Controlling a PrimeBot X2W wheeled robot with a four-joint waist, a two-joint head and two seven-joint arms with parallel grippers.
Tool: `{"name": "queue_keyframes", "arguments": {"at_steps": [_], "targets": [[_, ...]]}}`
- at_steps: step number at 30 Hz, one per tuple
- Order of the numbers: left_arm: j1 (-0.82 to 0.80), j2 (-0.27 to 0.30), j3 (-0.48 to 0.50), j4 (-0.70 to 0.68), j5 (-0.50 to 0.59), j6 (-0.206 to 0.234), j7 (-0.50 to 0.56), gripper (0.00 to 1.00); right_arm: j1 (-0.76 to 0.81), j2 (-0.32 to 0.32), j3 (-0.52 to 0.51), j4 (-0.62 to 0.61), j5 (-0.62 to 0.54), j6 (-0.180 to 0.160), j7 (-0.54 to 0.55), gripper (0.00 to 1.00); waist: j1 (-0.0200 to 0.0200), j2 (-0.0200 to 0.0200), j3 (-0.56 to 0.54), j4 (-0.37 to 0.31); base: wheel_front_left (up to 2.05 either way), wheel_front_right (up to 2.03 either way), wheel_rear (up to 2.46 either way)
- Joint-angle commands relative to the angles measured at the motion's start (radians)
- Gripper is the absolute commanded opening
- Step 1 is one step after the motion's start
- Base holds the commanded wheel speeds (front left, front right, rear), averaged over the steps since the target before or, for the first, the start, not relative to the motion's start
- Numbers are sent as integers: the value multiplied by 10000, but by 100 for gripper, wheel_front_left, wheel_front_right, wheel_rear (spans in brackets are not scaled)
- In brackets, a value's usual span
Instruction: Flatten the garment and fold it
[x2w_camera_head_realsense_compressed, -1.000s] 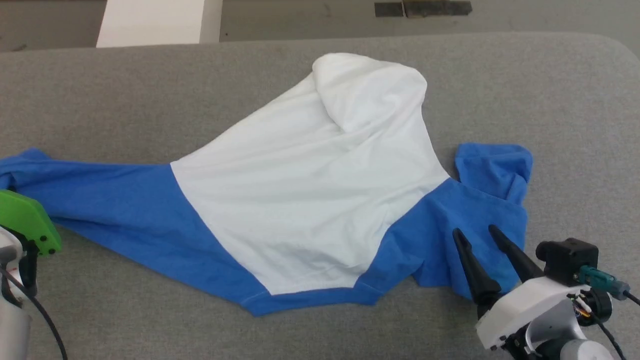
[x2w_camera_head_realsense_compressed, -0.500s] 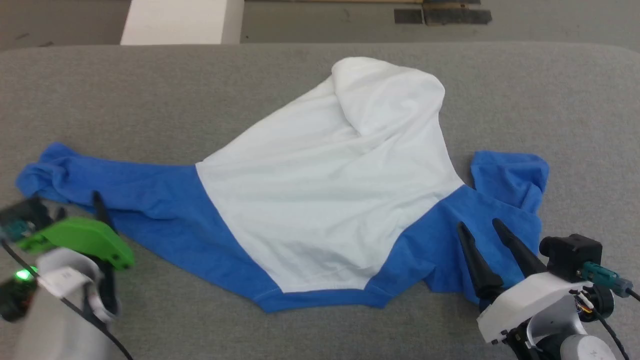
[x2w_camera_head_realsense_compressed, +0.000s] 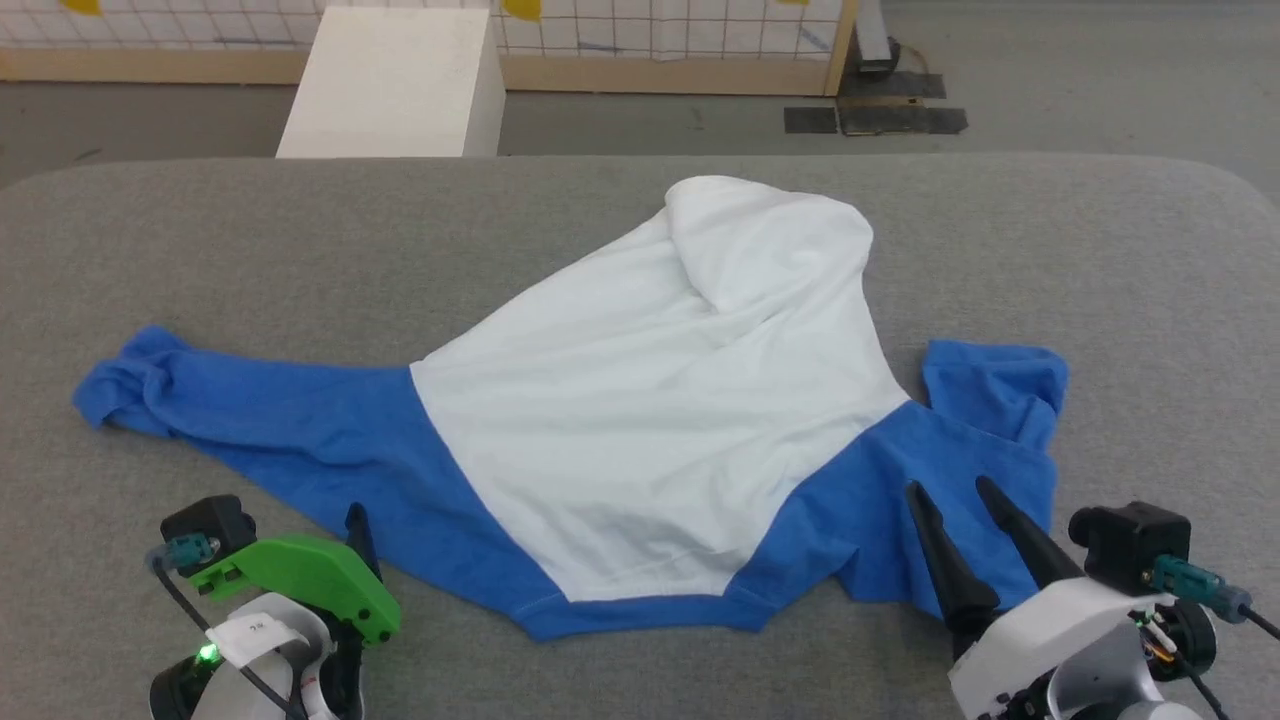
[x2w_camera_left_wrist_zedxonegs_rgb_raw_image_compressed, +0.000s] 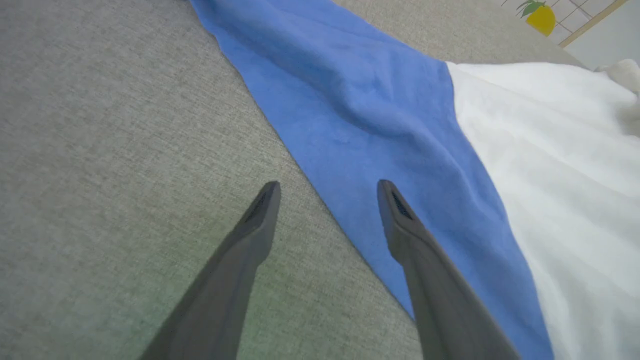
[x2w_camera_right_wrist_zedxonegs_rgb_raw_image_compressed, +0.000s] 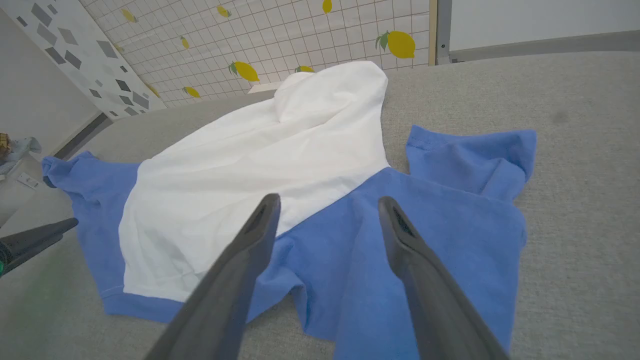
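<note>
on grey padded table (x2w_camera_head_realsense_compressed: 300, 230), item: garment (x2w_camera_head_realsense_compressed: 640, 400), spread crosswise, white panel centre, blue either side. left sleeve (x2w_camera_head_realsense_compressed: 200, 395) drawn out long; right sleeve (x2w_camera_head_realsense_compressed: 990, 385) bunched, far white end (x2w_camera_head_realsense_compressed: 770, 230) flopped over, so flattening unfinished, i'd judge. left gripper (x2w_camera_left_wrist_zedxonegs_rgb_raw_image_compressed: 327, 187): jaws wide, empty, straddling near blue edge, likely lining up pinch. right gripper (x2w_camera_head_realsense_compressed: 950, 487): jaws wide, empty, above crumpled blue cloth by right sleeve.
</note>
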Motion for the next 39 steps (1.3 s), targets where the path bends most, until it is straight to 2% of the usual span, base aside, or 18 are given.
{"name": "queue_keyframes", "arguments": {"at_steps": [1, 6, 12, 15, 16, 17, 18, 19, 25, 33, 39], "targets": [[151, 7, 19, -47, -94, 129, 132, 100, 129, 19, -9, 35, 69, -13, -19, 100, 0, 0, -119, -218, 0, 0, 0], [240, 39, 48, 34, -242, 360, 645, 100, 199, 20, -4, 57, 142, -13, -30, 100, 0, 0, -121, -469, 0, 0, 0], [62, 129, -73, 417, -290, 439, 1078, 100, 188, 21, 89, 62, 232, -13, -47, 100, 0, 0, 88, -613, 0, 0, 0], [-122, 258, -285, 744, -129, 350, 1182, 100, 142, 21, 140, 63, 247, -13, -37, 100, 0, 0, 196, -620, 0, 0, 0], [-182, 303, -373, 834, -68, 283, 1198, 96, 128, 21, 153, 64, 250, -13, -35, 100, 0, 0, 219, -619, 0, 0, 0], [-258, 352, -465, 922, 3, 198, 1172, 40, 111, 21, 173, 65, 252, -13, -29, 100, 0, 0, 245, -615, 0, 0, 0], [-315, 374, -525, 983, 39, 125, 1143, 22, 99, 21, 187, 64, 250, -13, -24, 100, 0, 0, 262, -607, 0, 0, 0], [-378, 410, -585, 1051, 83, 33, 1077, 0, 85, 21, 200, 62, 250, -13, -22, 100, 0, 0, 277, -594, 0, 0, 0], [-402, 653, -462, 1071, 348, -31, 36, 0, 117, 22, 261, 80, 209, -13, 3, 100, 0, 0, 151, -441, 0, 0, 0], [545, 1072, 445, 522, 291, 271, -1525, 0, 518, 17, 601, -24, 63, -13, 704, 100, 0, 0, -111, -185, 0, 0, 0], [848, 1145, 552, 248, 213, 293, -1663, 0, 680, -922, 1579, -45, -780, -13, 1591, 100, 0, 0, -74, 83, 0, 0, 0]]}}
